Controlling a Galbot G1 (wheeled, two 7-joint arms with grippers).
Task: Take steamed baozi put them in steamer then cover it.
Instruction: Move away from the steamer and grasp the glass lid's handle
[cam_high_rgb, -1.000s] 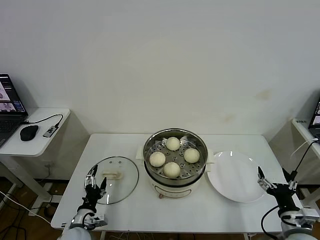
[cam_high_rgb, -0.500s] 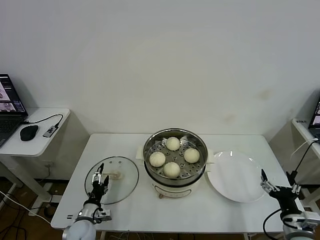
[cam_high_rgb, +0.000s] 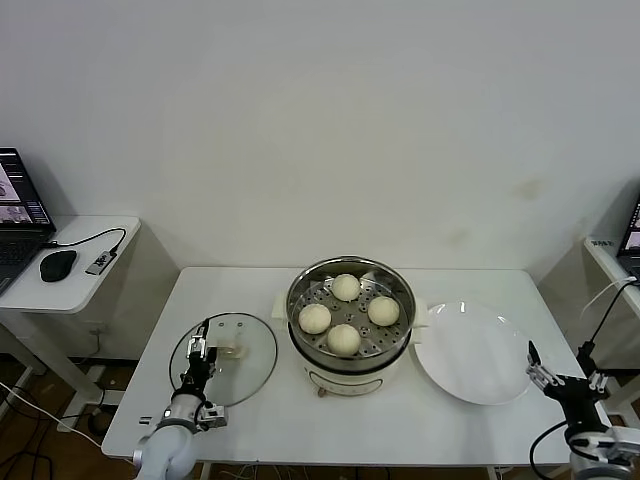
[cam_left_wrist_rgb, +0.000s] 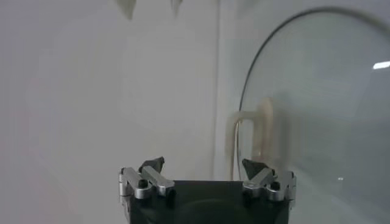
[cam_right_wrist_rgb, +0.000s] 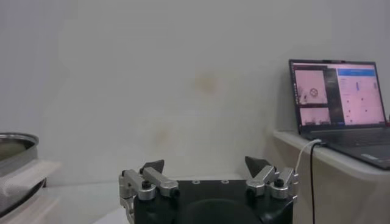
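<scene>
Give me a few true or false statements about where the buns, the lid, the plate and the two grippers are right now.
1. All four baozi sit in the steamer. True.
2. The cover is on the steamer. False: it lies flat on the table, on the steamer's left.
3. The white plate holds one bun. False: it is bare.
4. The left gripper is over the cover's left part, open. True.
5. The right gripper grips the plate. False: it is open, off the plate's right edge.

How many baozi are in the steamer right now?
4, all on the steamer tray: rear baozi, left baozi, right baozi, front baozi. None appears hidden.
</scene>
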